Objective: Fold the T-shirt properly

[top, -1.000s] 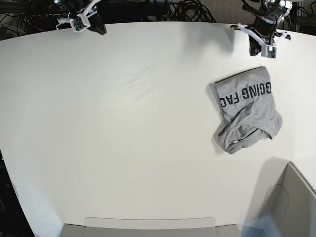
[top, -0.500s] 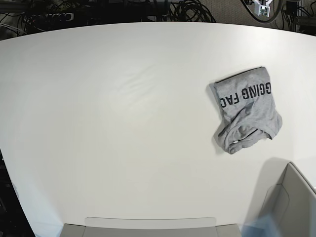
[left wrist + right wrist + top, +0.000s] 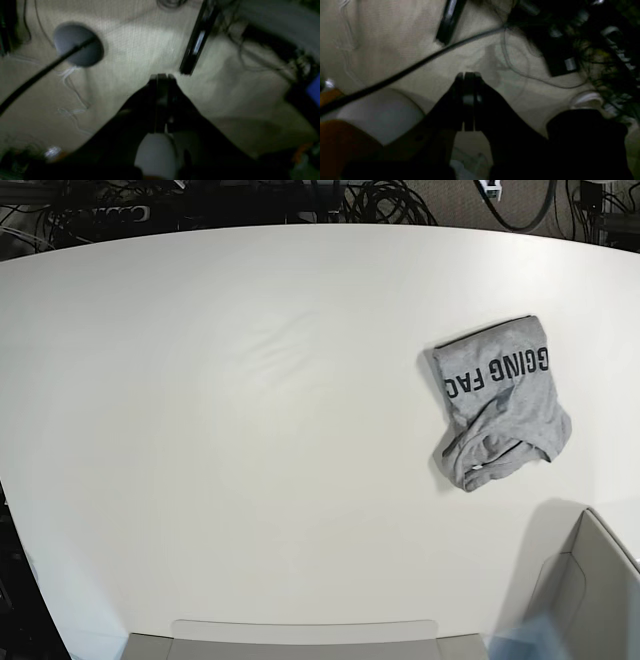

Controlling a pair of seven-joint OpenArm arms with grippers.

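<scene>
Left claw pinched closed, nothing held; right claw likewise, both off the white worktop over cables. T-shirt lies bunched, lettering up, well apart from either claw.

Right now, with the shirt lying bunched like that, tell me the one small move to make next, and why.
Probably bring the left pincer down over the T-shirt and open it. The shirt lies crumpled on the table, lettering up, nothing holding it. Both pincers, the right too, are shut, empty and off the table.
</scene>
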